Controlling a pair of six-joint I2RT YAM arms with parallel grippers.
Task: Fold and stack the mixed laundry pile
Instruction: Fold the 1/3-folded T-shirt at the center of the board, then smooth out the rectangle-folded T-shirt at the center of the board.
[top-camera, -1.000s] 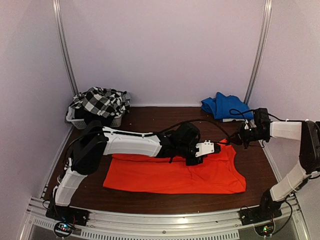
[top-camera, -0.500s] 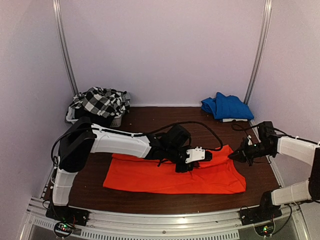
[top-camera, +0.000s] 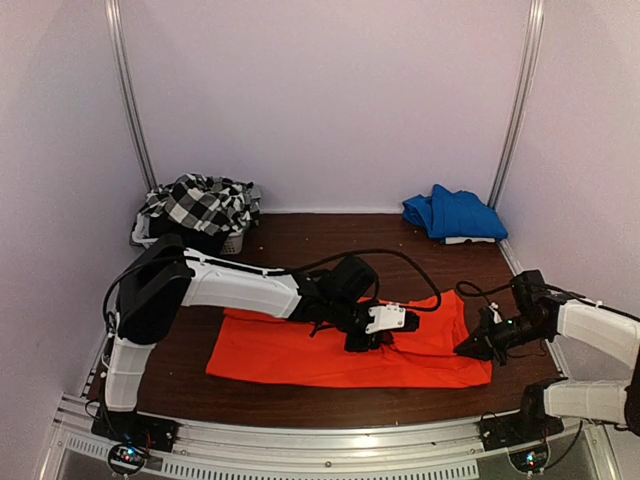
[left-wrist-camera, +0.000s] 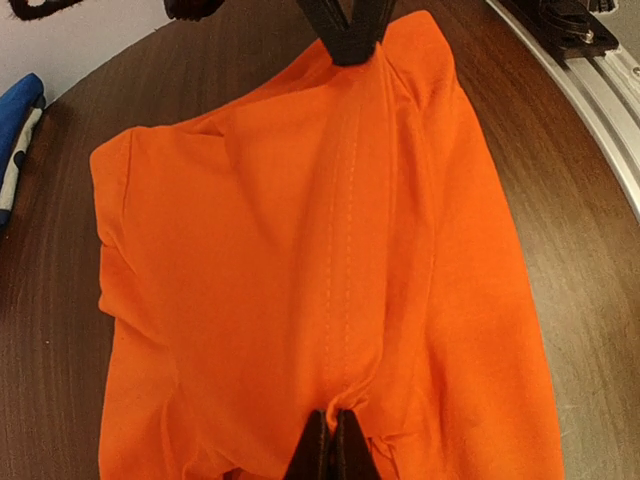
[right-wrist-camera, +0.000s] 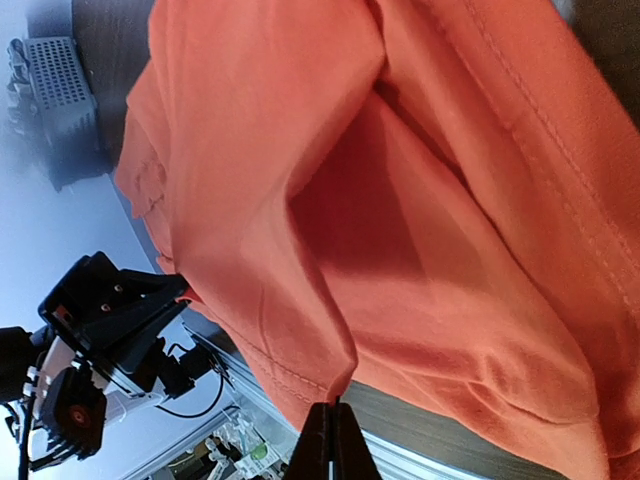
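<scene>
The bright orange-red garment (top-camera: 300, 352) lies spread across the near half of the table. My left gripper (top-camera: 397, 337) is shut on a pinch of its stitched edge near the middle; the left wrist view shows the cloth (left-wrist-camera: 300, 250) bunched at the fingertips (left-wrist-camera: 335, 432). Low at the garment's right end, my right gripper (top-camera: 466, 349) is shut on a fold of the hem (right-wrist-camera: 340, 380), with the cloth (right-wrist-camera: 450, 250) draped ahead of it. The black-and-white checked garment (top-camera: 200, 205) is heaped over the basket at the back left, with dark cloth (top-camera: 188, 232) under it.
The white slatted basket (top-camera: 148, 243) stands in the back left corner. A folded blue cloth (top-camera: 452, 212) lies at the back right. Brown tabletop (top-camera: 340, 240) shows behind the orange garment. A metal rail (top-camera: 330, 440) runs along the near edge.
The orange garment's outline has stayed nearly the same. The right arm has come down and nearer, and the left gripper has moved slightly nearer and to the left.
</scene>
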